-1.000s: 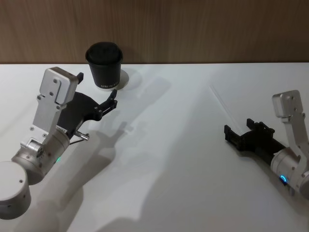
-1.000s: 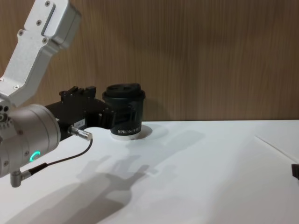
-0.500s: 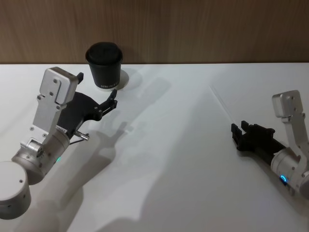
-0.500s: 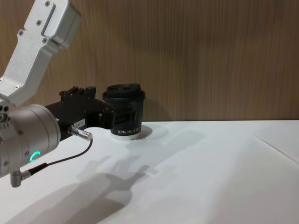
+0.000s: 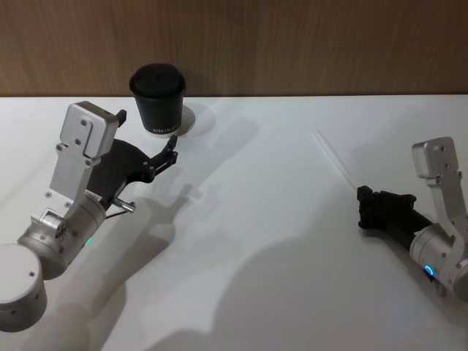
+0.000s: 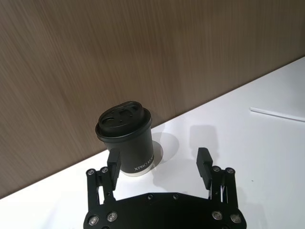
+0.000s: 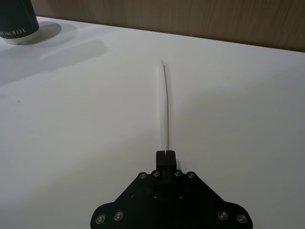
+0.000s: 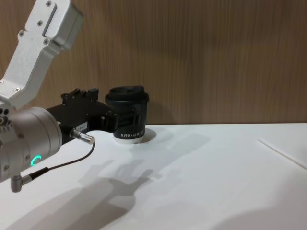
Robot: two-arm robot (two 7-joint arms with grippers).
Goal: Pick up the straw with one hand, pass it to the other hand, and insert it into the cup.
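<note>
Head view: the right gripper (image 5: 363, 206) sits at the near end of the straw (image 5: 336, 160), which lies on the desk (image 5: 256, 227). Left wrist view: the left gripper (image 6: 159, 164) is released, near the cup (image 6: 126, 138). Right wrist view: its fingers look clenched on the straw's tip. Lifting, handover and insertion remain.

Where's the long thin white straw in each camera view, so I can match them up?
Head view: long thin white straw runs diagonally at right, its near end at the right gripper.
Left wrist view: straw sits well apart from the black domed-lid paper cup.
Right wrist view: straw runs straight out from the shut gripper.
Chest view: straw at the right edge.
Shared landmark: that cup.
</note>
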